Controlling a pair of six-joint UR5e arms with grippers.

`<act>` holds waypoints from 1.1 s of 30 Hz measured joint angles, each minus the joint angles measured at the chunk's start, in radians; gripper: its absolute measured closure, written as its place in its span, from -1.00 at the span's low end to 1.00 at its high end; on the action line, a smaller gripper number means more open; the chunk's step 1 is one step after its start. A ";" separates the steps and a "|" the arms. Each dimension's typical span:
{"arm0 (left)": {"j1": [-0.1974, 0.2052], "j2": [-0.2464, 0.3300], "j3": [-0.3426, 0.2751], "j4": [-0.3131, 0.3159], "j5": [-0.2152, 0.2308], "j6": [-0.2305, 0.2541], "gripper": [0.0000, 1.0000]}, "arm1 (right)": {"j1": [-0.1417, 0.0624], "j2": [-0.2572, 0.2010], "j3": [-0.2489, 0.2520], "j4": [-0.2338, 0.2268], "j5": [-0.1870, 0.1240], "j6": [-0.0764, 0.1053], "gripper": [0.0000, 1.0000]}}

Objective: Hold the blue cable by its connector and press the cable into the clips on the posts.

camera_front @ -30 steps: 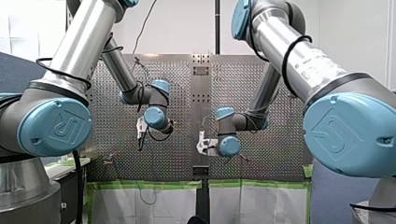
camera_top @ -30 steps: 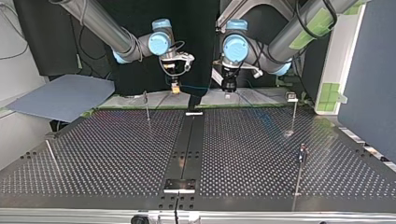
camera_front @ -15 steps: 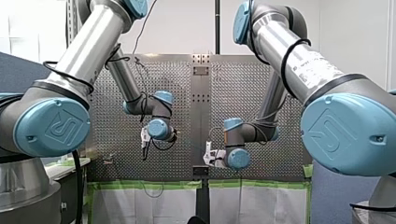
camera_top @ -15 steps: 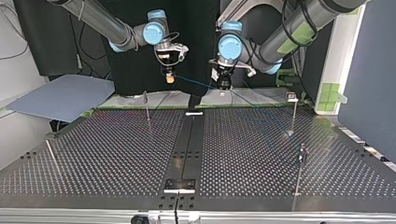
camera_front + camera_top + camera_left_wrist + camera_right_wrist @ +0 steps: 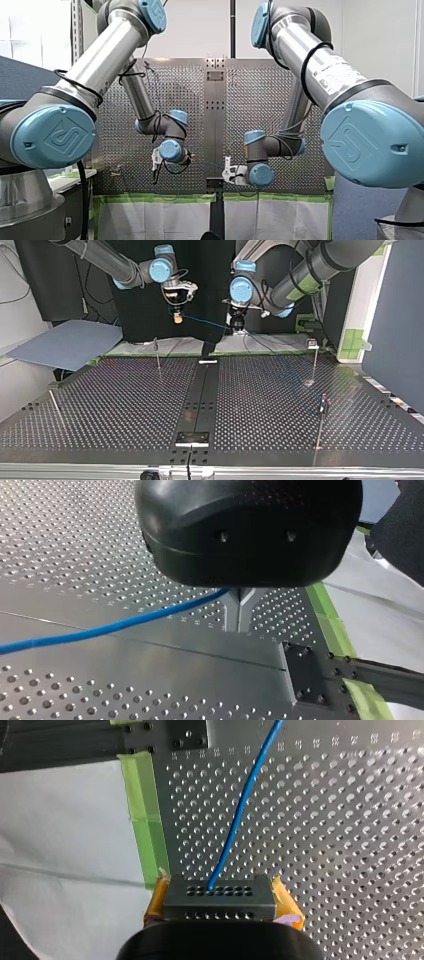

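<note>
My right gripper [image 5: 219, 889], at the top view's left, clamps its yellow pads [image 5: 289, 901] on the metal connector [image 5: 220, 902]. From there the blue cable [image 5: 205, 323] runs through the air to my left gripper [image 5: 238, 620], whose metal fingers are pinched narrow around it. Both hang over the counter's [image 5: 125, 405] far edge, well apart from any clip.

I judge that spreading the arms could drag the cable through the fingers or strain it at the connector. A thin post [image 5: 157, 354] below and a clip-topped post [image 5: 314, 360] further right could catch a descending arm.
</note>
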State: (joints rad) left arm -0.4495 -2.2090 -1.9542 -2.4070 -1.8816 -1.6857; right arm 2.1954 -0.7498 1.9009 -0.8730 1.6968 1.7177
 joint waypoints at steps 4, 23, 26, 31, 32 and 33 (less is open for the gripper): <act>-0.011 -0.004 0.007 0.000 -0.001 0.000 1.00 | -0.011 0.000 0.000 0.003 0.000 0.005 1.00; -0.133 -0.126 0.131 -0.025 -0.082 -0.043 1.00 | -0.042 -0.001 0.014 0.006 0.003 0.007 1.00; -0.156 -0.141 0.149 -0.030 -0.089 -0.048 1.00 | -0.054 -0.001 0.021 -0.001 0.003 0.011 1.00; -0.181 -0.180 0.176 -0.044 -0.084 -0.051 1.00 | -0.075 -0.001 0.032 -0.008 0.003 0.013 1.00; -0.187 -0.189 0.179 -0.043 -0.084 -0.052 1.00 | -0.078 -0.001 0.034 -0.010 0.003 0.013 1.00; -0.190 -0.197 0.181 -0.041 -0.084 -0.054 1.00 | -0.082 -0.001 0.038 -0.013 0.003 0.014 1.00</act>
State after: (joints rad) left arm -0.6395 -2.4062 -1.7734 -2.4483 -1.9657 -1.7398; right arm 2.1136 -0.7509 1.9385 -0.8858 1.6995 1.7317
